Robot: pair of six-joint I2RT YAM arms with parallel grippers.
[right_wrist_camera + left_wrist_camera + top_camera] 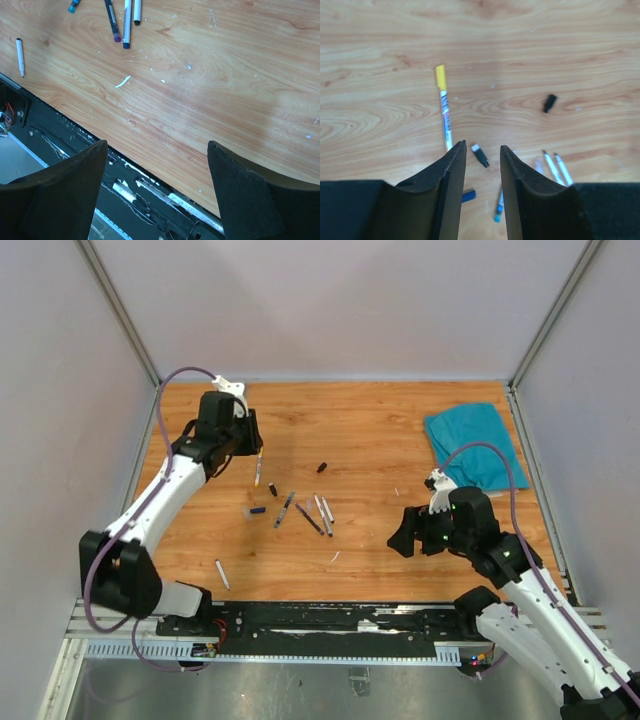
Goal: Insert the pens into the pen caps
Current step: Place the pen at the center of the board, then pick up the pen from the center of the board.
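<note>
I'm seeing left gripper [482,145] hanging parted, empty; black cap [479,154] lying slantwise between its fingertips; right gripper [157,144] gaping empty, farther off.

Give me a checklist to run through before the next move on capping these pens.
1. Left fingers apart, nothing between them: ok.
2. Right fingers wide apart, nothing between them: ok.
3. Yellow-ended pen lying free, just ahead of the left fingers: ok.
4. Whether its yellow end is an already fitted cap: cannot tell.
5. Black cap lying loose, apart from every pen: ok.
6. Teal cloth well away from pens and caps: ok.
</note>
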